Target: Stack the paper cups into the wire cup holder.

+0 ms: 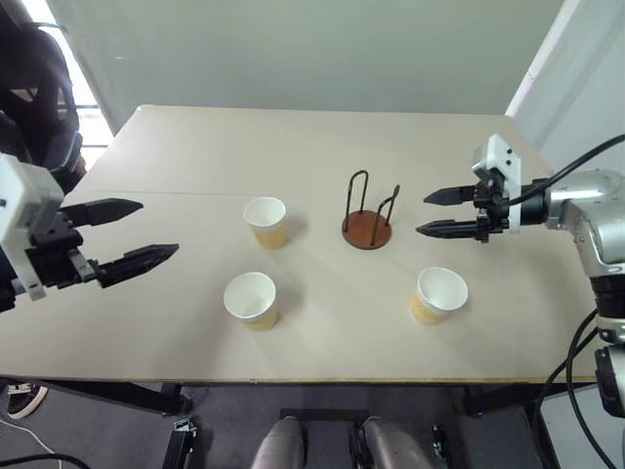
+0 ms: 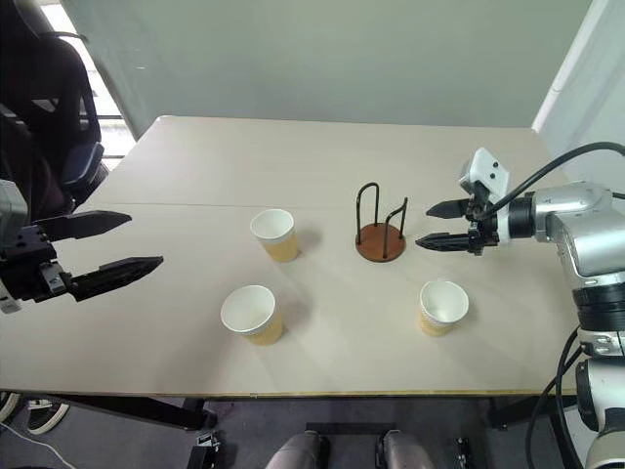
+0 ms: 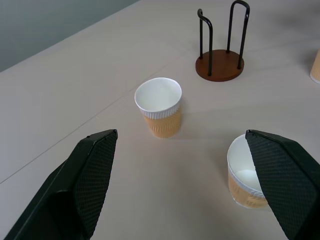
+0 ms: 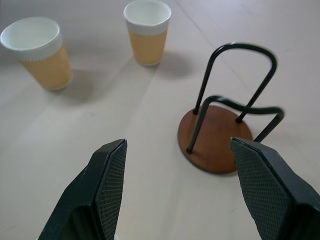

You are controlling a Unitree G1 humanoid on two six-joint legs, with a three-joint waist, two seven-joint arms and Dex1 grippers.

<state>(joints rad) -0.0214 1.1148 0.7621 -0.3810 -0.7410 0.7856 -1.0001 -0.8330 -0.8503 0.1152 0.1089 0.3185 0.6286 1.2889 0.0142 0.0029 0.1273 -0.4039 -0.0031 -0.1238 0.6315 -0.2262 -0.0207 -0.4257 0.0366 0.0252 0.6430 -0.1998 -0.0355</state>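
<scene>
From the head camera, a pale table point(image 1: 322, 147) holds three paper cups, all standing up with nothing in them. One cup point(image 1: 266, 222) sits near the middle, one cup point(image 1: 251, 299) sits closer to the front edge, and one cup point(image 1: 437, 295) sits off to the right. The wire cup holder point(image 1: 368, 211) stands between the middle cup and the right gripper point(image 1: 437, 212), with no cup in it. The right gripper floats just beside the holder, its fingers apart and holding nothing. The left gripper point(image 1: 137, 233) hangs over the table's left edge, fingers wide apart (nothing in them either). In the left wrist view, two cups and the holder lie ahead of the spread fingers point(image 3: 85, 180). In the right wrist view, the holder's brown base point(image 4: 215, 145) sits just ahead of the fingers, with two cups farther back.
</scene>
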